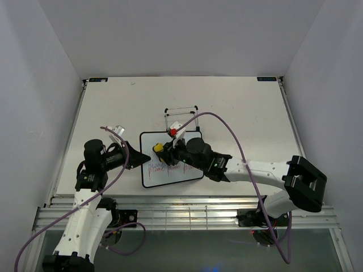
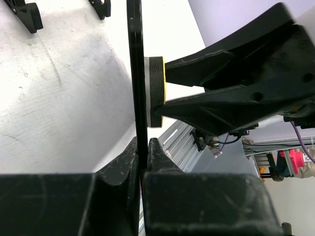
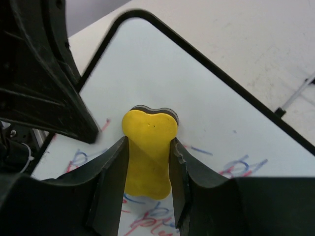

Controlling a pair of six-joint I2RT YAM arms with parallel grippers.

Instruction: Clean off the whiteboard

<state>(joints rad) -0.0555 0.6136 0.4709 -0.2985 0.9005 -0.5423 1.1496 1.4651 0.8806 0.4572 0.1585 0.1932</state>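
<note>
Currently your whiteboard point(image 1: 170, 175) is held up above the counter point(image 1: 227, 102), close to the near edge and roughly midway between the left and right edges. Your left fingers point(image 1: 136, 160) pinch the board's black frame on its left side; the left wrist view shows the frame point(image 2: 135, 59) edge-on, clamped tight between them. Your right fingers point(image 1: 163, 152) grip a yellow sponge point(image 3: 149, 128) by its narrow waist, one finger on each side. The sponge sits flat against the white surface point(image 3: 206, 93) near the board's far-left corner, with its dark backing layer point(image 2: 156, 91) pressed to the board.

Red and blue marker scrawl runs across the middle and near part of the board. It looks like looping handwriting. The part of the board beyond the sponge is plain white.

Just beyond the board's far edge stands a thin silver wire stand point(image 1: 181, 107) with black joints. Small dark labels point(image 1: 265, 79) sit at the two far corners of the counter, and their print is too small to read.
</note>
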